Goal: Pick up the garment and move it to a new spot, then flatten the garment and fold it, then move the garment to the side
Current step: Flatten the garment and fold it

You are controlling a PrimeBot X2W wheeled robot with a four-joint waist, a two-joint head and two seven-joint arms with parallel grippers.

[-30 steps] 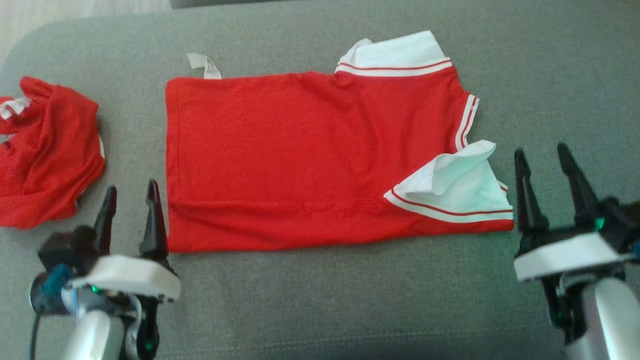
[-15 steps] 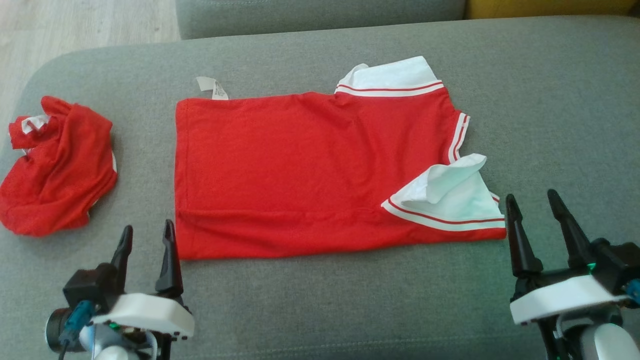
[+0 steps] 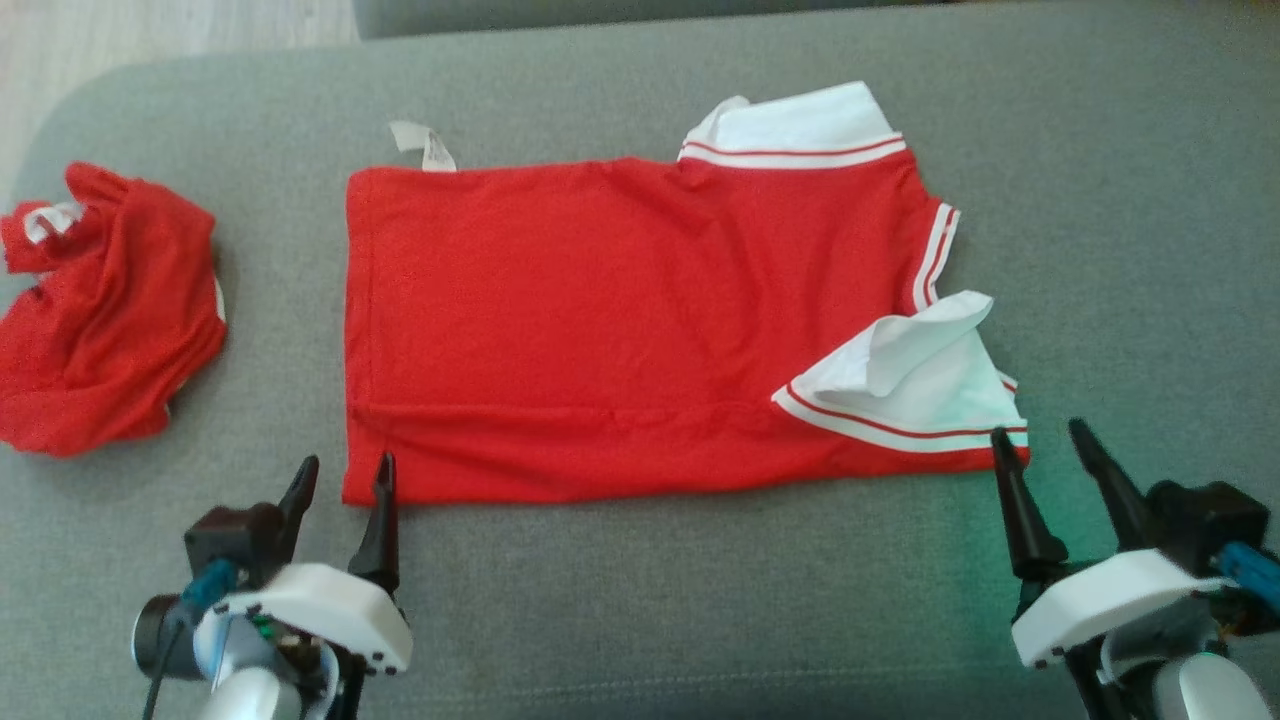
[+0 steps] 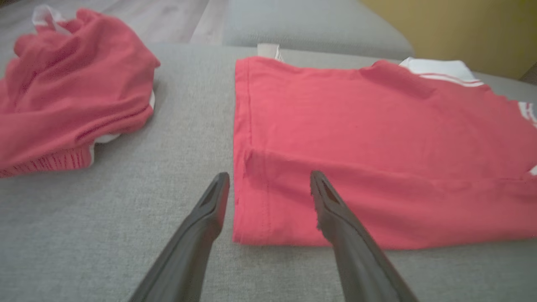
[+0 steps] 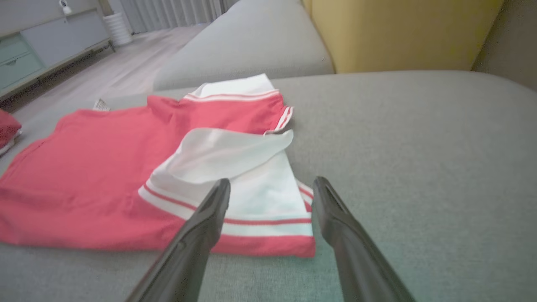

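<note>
Grey sofa upholstery (image 3: 640,600) was spread across the scene, and two red garments were counted on it. One garment (image 3: 600,320) was laid flat in a folded rectangle at the middle of the cushion, its long side running left to right. Two white panels with red stripes were seen at its right end, one at the far edge (image 3: 800,120) and one at the near edge (image 3: 920,390), the near one partly curled over. One white label (image 3: 420,145) was seen sticking out at the far left corner. The second garment (image 3: 100,320) was left crumpled in a heap well apart, on the far left of the cushion.

Two grippers were counted, each with two dark fingers, and both pairs of fingers were held wide apart with nothing gripped. The left gripper (image 3: 347,462) was placed at the near left corner of the folded garment, one finger over bare cushion and one over red cloth. The right gripper (image 3: 1037,432) was placed at the near right corner, one finger over the white panel and one over cushion. Contact with the cloth could not be told.

One yellow cushion (image 5: 398,33) was seen behind the sofa at the far right.
</note>
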